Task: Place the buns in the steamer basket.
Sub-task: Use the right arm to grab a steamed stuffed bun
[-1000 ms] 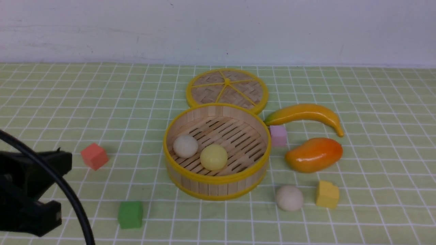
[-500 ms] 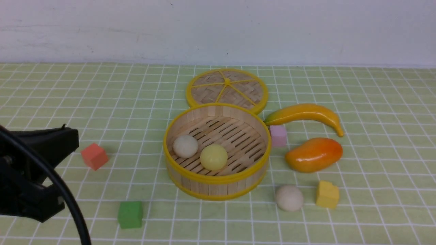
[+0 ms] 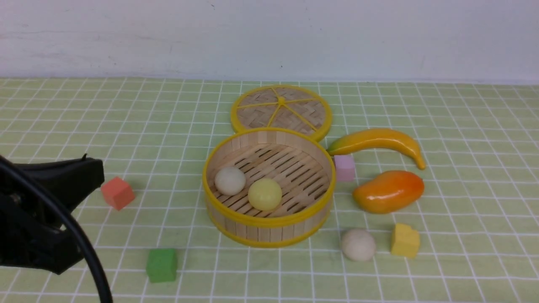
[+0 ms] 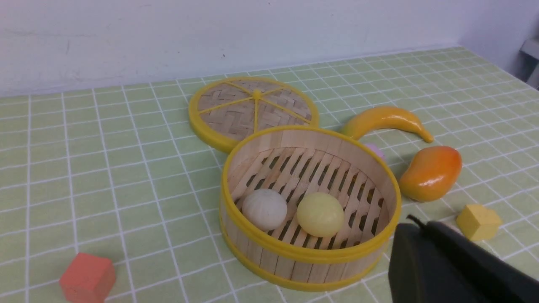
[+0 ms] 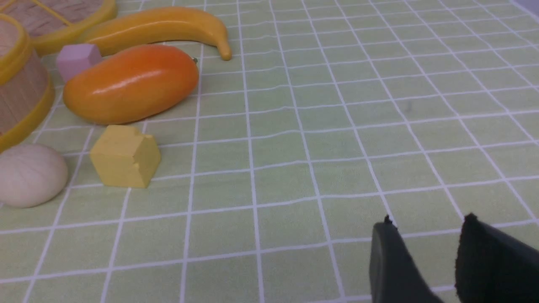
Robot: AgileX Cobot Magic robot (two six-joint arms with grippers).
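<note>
Lift from the left gripper, jaws shut and empty, while two buns sit in the basket off to its right and the last bun waits beyond, outside.

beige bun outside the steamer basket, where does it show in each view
Front view: the beige bun lies on the cloth between the steamer basket and the yellow cube.
Left wrist view: not visible in it; the yellow cube does show.
Right wrist view: the beige bun lies beside the yellow cube, close to the steamer basket.
Shared landmark: the yellow cube.
</note>
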